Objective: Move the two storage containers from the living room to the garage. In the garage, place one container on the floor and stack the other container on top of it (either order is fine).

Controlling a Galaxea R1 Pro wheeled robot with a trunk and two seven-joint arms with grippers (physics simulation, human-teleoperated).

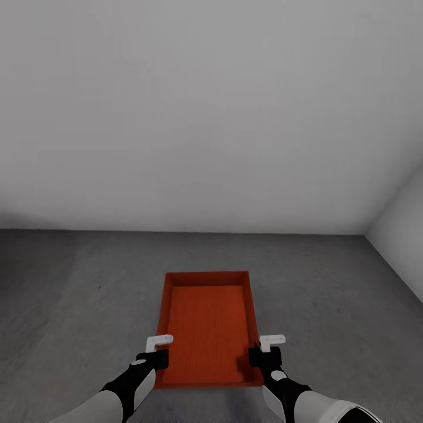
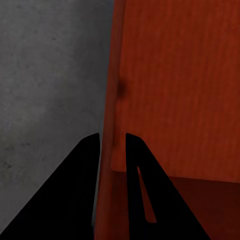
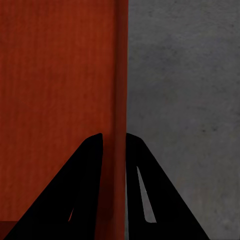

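The left hand (image 1: 157, 351) and right hand (image 1: 265, 349) are each pinching a side wall of one storage container (image 1: 210, 326) over the garage floor (image 1: 76, 294); stacking the second remains.

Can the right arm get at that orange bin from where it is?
Yes, it seems already there: the right gripper has a finger on each side of the bin's side wall, apparently clamped on it. The left gripper grips the opposite wall likewise. Nothing blocks either.
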